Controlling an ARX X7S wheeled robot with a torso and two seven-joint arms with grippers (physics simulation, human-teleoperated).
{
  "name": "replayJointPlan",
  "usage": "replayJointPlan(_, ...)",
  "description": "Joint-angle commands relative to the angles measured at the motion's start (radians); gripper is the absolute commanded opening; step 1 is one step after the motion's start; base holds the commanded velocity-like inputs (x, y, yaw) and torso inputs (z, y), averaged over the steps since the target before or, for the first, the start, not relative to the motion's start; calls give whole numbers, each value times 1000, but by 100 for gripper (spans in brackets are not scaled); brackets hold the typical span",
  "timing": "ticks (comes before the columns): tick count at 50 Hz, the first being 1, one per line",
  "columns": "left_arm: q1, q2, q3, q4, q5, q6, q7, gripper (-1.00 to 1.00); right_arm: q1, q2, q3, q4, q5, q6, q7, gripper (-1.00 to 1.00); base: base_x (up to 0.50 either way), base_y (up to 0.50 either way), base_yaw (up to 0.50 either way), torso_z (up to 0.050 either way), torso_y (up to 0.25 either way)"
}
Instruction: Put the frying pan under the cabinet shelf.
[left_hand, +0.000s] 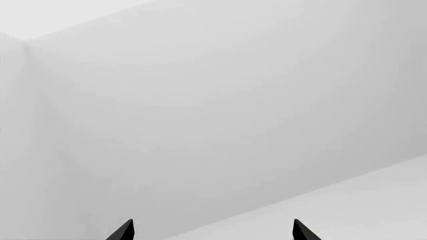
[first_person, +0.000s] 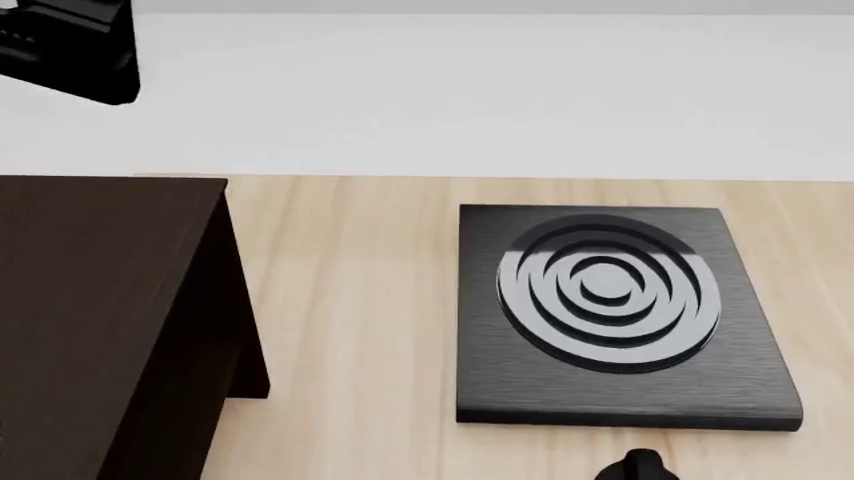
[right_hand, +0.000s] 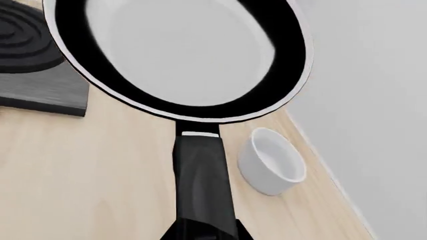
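Note:
The frying pan (right_hand: 187, 50), black with a glossy grey-white inside and a thin pale rim, fills the right wrist view. Its long black handle (right_hand: 200, 175) runs back into my right gripper (right_hand: 203, 232), which is shut on it. The pan hangs over the wooden table, in front of a corner of the stove plate. The cabinet shelf (first_person: 107, 300), a dark brown wooden box, stands at the left of the head view; the pan is out of that view. My left gripper (left_hand: 213, 232) is open, its two black fingertips (left_hand: 123, 231) apart, facing a white wall.
A square black stove plate (first_person: 614, 310) with concentric rings lies right of the cabinet. A small white bowl-like pot (right_hand: 270, 165) stands beside the pan's handle near the table's edge. My left arm (first_person: 67, 50) shows at the head view's upper left.

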Motion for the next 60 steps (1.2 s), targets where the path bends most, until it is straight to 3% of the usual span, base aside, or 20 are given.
replayJointPlan(1, 11, -22, -10, 9, -7, 15, 3, 100, 28, 114, -60, -131, -105, 114, -80, -100, 0, 0, 0, 0, 0)
replayJointPlan(16, 39, -48, -18, 21, 1, 41, 20, 100, 314, 74, -275, -132, -636, 38, -575, -100, 0, 0, 0, 0, 1)
replayJointPlan(32, 42, -72, -32, 23, -7, 55, 25, 100, 385, 183, -430, -134, -650, 138, -584, -100, 0, 0, 0, 1, 1)
replayJointPlan(39, 60, -87, -39, 33, -6, 69, 31, 100, 431, 256, -587, -134, -697, 235, -584, -100, 0, 0, 0, 1, 0)
replayJointPlan(55, 107, -130, -61, 50, 2, 101, 55, 100, 528, 262, -900, -134, -827, 318, -584, -100, 0, 0, 0, 0, 1)
replayJointPlan(60, 118, -143, -69, 57, -3, 108, 56, 100, 533, 235, -930, -134, -830, 295, -584, -100, 0, 0, 0, 2, 2)
